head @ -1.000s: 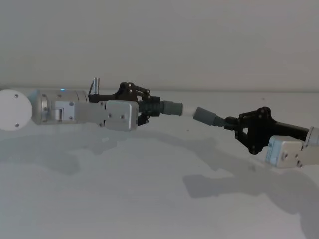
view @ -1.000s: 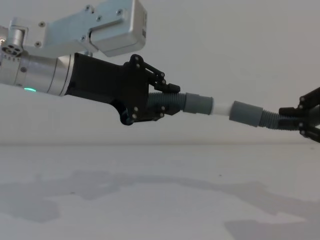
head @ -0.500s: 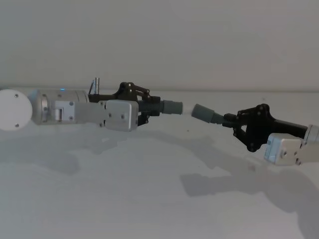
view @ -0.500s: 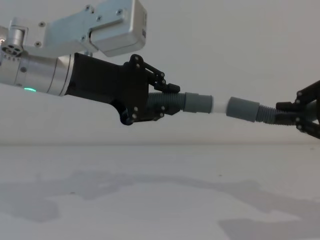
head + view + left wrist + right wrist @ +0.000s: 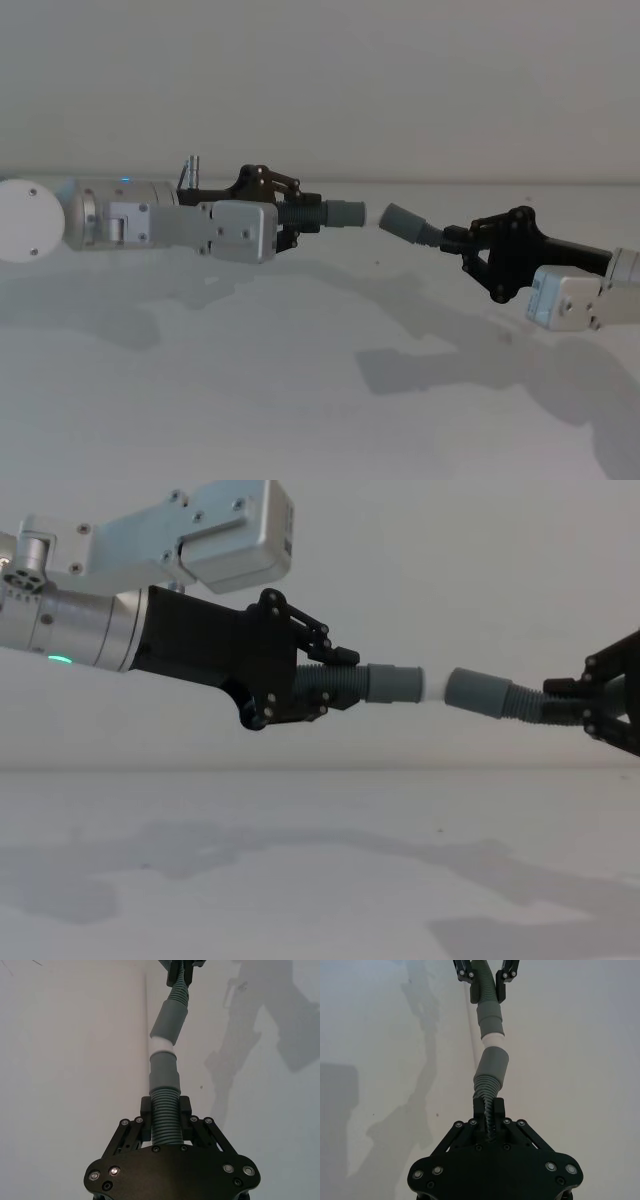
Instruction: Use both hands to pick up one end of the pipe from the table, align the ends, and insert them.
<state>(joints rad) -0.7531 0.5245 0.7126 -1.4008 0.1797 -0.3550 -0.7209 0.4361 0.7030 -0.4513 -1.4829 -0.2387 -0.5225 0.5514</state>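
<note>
Both pipe pieces are held in the air above the white table [image 5: 300,390]. My left gripper [image 5: 292,208] is shut on the ribbed body of one piece [image 5: 330,684], whose grey cuff [image 5: 395,683] ends in a pale whitish tip [image 5: 432,685] pointing right. My right gripper [image 5: 462,243] is shut on the ribbed body of the other piece [image 5: 488,1094], whose cuff [image 5: 475,692] faces the tip and tilts slightly. In the left wrist view the tip [image 5: 161,1046] reaches the mouth of the right cuff [image 5: 170,1019]; I cannot tell whether it is inside.
The table [image 5: 300,880] below the arms carries only their shadows. A plain pale wall [image 5: 320,80] rises behind its far edge.
My right gripper has carried its cuff left and a little upward toward the left piece, so less of the whitish tip shows between the cuffs. The left arm has held still.
</note>
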